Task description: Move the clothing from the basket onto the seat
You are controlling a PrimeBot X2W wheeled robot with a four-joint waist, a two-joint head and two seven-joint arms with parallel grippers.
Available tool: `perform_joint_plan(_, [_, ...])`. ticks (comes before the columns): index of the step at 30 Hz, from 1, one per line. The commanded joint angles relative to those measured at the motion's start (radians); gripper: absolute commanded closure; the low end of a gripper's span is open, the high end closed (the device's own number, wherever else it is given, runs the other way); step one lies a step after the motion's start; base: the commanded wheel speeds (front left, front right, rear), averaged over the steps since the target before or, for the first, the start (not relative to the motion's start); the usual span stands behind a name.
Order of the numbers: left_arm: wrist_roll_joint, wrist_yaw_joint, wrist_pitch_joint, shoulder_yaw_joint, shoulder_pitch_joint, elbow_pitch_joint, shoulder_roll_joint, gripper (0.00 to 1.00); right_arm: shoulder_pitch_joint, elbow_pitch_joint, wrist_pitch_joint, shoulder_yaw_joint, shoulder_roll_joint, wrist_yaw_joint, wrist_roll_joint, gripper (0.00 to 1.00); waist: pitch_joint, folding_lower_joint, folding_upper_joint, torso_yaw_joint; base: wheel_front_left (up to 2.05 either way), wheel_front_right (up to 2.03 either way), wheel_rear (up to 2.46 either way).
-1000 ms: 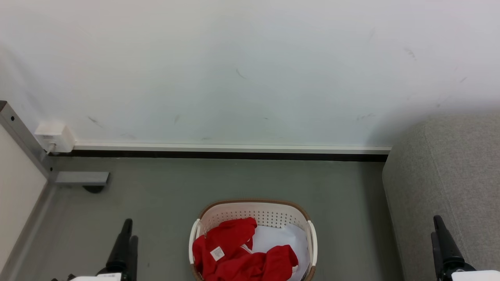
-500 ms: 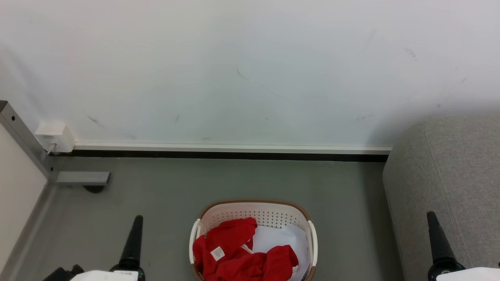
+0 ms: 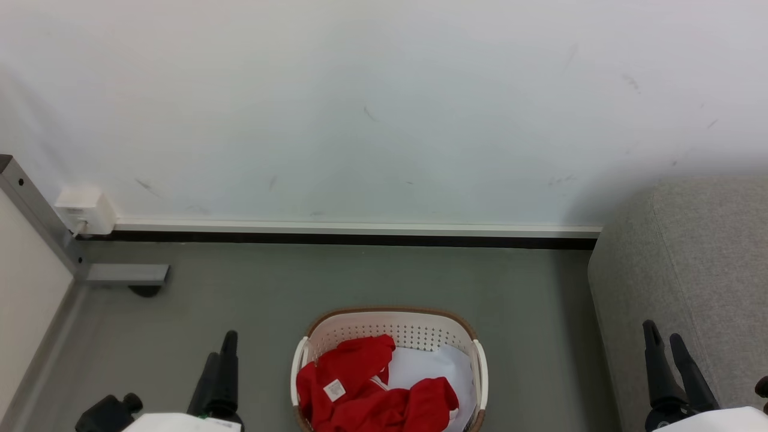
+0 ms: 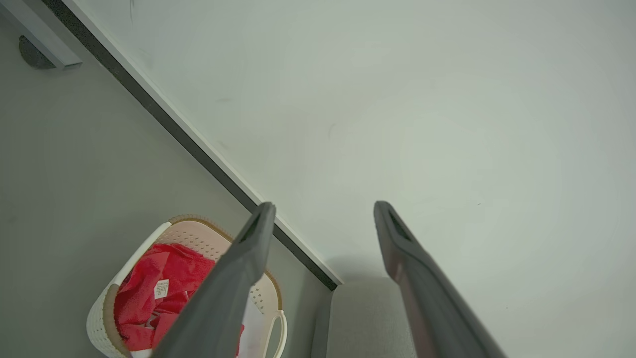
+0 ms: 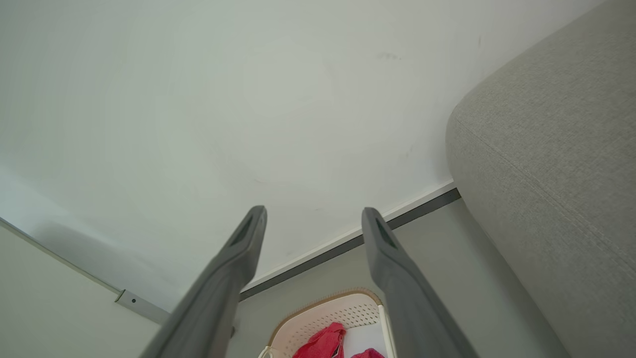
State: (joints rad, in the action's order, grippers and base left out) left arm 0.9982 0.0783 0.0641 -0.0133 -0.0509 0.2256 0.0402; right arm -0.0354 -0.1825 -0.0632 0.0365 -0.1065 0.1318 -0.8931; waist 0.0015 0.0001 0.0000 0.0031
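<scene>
Flooring in plain grey meets a scuffed white wall (image 3: 384,108). At your far left a metal post (image 3: 36,216) rises, with a small white socket box (image 3: 84,210) fixed to the wall beside it. Next, at the lower left, comes your left gripper (image 3: 221,347). The left wrist view shows its two dark fingers spread wide with nothing between them. In the middle the basket (image 3: 390,315) stands on the floor, apart from both grippers. The clothing (image 3: 360,384) lies inside it, a crumpled red heap across its left and near parts, with a white label showing. A flat white sheet (image 3: 429,369) lies beside the heap on the basket's right. Further right the seat (image 3: 690,258) stands against the wall, near the basket but not touching it. Your right gripper (image 3: 661,331) sits at the lower right in front of the seat, fingers parted wide and empty.
</scene>
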Motion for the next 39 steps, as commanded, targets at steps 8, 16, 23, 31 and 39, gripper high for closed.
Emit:
perform_joint_plan(8, [-0.195, -0.003, 0.031, -0.015, 0.003, -0.013, 0.008, 0.0, 0.001, 0.023, -0.031, 0.025, -0.028, -0.001, 0.142, 0.0, -0.001, 0.0, 0.0, -0.001, 0.0, 0.0, 0.0])
perform_joint_plan(16, [-0.339, -0.003, 0.056, -0.018, 0.011, -0.005, 0.01, 0.0, 0.003, 0.023, -0.056, 0.042, -0.043, -0.001, 0.244, 0.0, -0.002, 0.0, 0.0, -0.004, 0.0, 0.0, 0.0])
perform_joint_plan(23, [-0.436, -0.001, 0.074, -0.022, 0.013, -0.005, 0.014, 0.0, 0.006, 0.019, -0.075, 0.045, -0.049, -0.001, 0.324, 0.0, -0.001, 0.0, 0.0, -0.006, 0.0, 0.0, 0.0])
perform_joint_plan(31, [-0.528, -0.003, 0.096, -0.021, 0.021, -0.001, 0.017, 0.0, 0.013, 0.015, -0.097, 0.045, -0.054, -0.001, 0.4, 0.0, -0.001, 0.0, 0.0, -0.005, 0.0, 0.0, 0.0])
perform_joint_plan(39, [-0.61, -0.001, 0.117, -0.019, 0.029, 0.02, 0.019, 0.0, 0.024, 0.015, -0.117, 0.041, -0.053, -0.001, 0.452, 0.0, -0.004, 0.0, 0.0, -0.003, 0.0, 0.0, 0.0])
